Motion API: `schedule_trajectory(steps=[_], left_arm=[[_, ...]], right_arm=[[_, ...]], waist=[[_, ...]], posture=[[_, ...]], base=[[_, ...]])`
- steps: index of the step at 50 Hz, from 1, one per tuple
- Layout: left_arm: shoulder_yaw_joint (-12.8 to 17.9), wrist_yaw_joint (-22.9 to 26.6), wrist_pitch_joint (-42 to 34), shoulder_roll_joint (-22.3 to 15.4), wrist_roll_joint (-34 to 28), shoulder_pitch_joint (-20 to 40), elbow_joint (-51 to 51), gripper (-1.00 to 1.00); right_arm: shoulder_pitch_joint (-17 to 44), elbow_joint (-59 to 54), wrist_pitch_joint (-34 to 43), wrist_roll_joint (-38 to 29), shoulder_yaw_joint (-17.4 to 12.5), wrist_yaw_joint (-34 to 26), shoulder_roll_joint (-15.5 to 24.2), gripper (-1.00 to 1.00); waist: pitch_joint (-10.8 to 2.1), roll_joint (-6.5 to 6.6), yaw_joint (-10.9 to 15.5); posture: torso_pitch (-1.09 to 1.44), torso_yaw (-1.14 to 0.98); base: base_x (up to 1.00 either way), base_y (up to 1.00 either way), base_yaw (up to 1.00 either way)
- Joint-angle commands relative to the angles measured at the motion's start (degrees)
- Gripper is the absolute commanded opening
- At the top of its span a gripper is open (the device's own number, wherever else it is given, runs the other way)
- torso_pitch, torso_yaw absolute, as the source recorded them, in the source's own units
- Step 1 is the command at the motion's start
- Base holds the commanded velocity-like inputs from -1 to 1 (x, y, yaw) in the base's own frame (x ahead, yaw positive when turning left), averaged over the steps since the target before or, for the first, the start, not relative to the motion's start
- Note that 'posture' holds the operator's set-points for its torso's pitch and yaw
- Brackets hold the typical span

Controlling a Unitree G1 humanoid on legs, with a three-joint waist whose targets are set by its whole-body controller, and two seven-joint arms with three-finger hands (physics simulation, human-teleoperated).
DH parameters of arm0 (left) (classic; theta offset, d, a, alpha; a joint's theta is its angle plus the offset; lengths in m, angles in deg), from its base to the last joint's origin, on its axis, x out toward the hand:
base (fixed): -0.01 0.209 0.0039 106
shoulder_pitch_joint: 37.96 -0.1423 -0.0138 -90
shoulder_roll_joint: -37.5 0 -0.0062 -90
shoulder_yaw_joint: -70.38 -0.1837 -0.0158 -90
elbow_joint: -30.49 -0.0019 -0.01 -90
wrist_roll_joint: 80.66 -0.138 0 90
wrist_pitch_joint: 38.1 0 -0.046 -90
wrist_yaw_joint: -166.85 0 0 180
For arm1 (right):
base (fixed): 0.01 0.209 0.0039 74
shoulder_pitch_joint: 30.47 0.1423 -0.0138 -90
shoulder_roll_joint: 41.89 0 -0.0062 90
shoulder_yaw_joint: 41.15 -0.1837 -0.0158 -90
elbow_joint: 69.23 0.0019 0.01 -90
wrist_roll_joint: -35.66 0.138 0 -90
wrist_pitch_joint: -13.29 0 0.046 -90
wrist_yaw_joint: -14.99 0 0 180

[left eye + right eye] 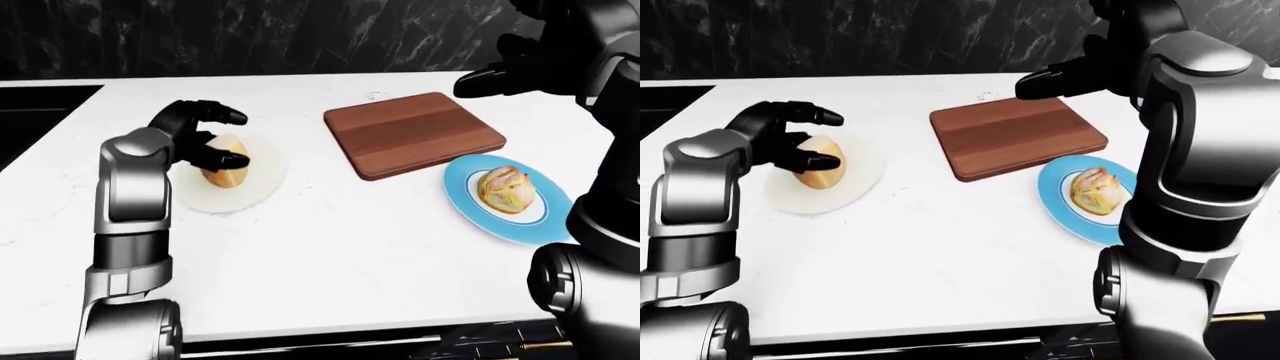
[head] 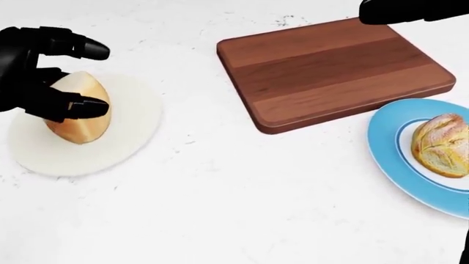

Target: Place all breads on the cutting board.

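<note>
A pale bread roll [image 2: 77, 118] stands on a white plate [image 2: 125, 137] at the left of the head view. My left hand [image 2: 92, 80] is open around it: the thumb [image 2: 88, 107] rests on the roll's face, while the upper finger [image 2: 88, 49] arches over it without touching. The wooden cutting board [image 2: 334, 69] lies bare at the upper right. Below it, a crusty round bread [image 2: 441, 144] sits on a blue plate [image 2: 389, 159]. Hovering over the board's far right corner is my right hand [image 1: 1040, 81], open with fingers stretched left and nothing in them.
The white marble counter [image 1: 350, 247] ends at a near edge at the bottom of the left-eye view. A black recessed area [image 1: 40, 105] lies at the far left, and a dark marble wall [image 1: 300, 37] backs the counter.
</note>
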Motion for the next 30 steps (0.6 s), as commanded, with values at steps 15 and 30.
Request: schedule_trajectory(steps=[15,30], left_arm=[[-0.28,0.51,1.15,-1.4,-0.73,6.58,-1.16,-0.27],[-3.26,-0.42,7.65,0.97,-1.84,29.71,-26.06,-0.33]], right_arm=[[1.14,1.68,-1.67,0.51,-1.16,1.5,0.05,1.0],[2.86,-1.64,-3.63,1.95,-1.53,3.1,0.32,1.0]], waist=[[-1.71,-0.05,-0.1],[-1.41,-0.71,0.16]], posture=[[0.0,0.0],[0.0,0.0]], base=[[0.0,0.0,0.0],[0.0,0.0,0.0]])
